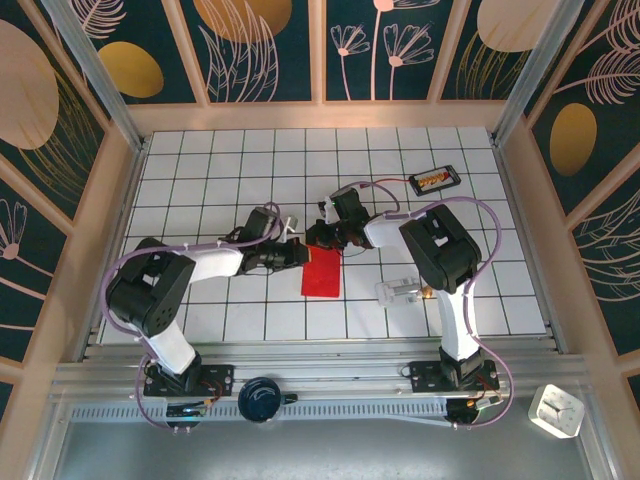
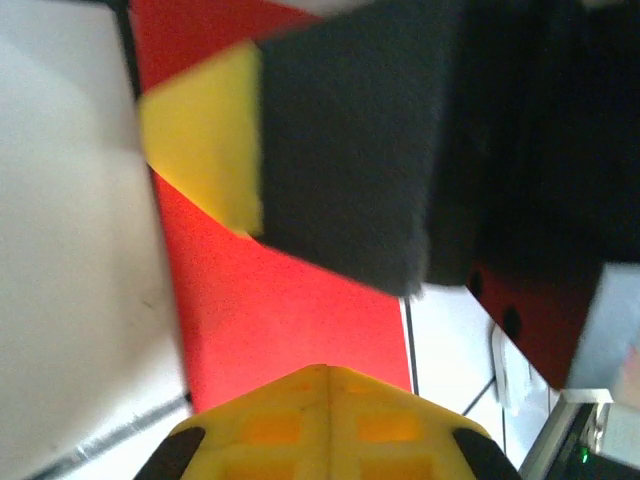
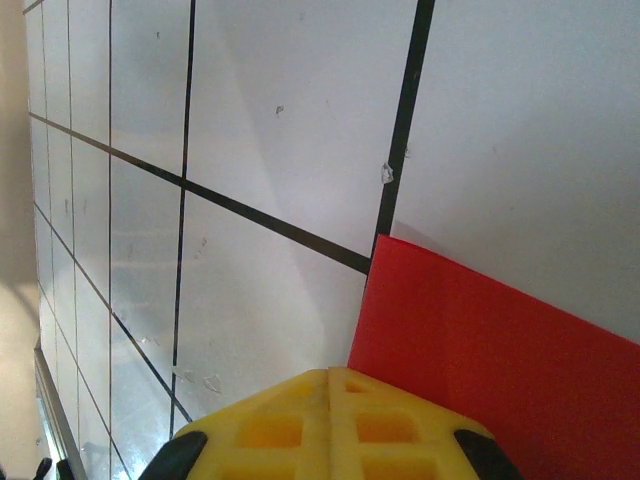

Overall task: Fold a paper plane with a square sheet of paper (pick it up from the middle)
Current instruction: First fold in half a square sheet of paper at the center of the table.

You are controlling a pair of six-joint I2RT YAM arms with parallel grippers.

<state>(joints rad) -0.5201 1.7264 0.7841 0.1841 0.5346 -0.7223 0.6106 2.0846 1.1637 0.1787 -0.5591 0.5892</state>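
The red sheet of paper lies flat near the table's middle as an upright rectangle about one tile wide. My left gripper is shut, its yellow tips at the sheet's upper left edge. In the left wrist view the closed fingertips sit low over the red paper, with nothing seen between them. My right gripper is shut at the sheet's top edge, and its black body and one yellow finger show in the left wrist view. In the right wrist view the closed tips are at the paper's edge.
A small black tray with a cable lies at the back right. A clear plastic piece sits beside the right arm, just right of the paper. Wooden walls ring the tiled table. A white box stands off the table at the front right.
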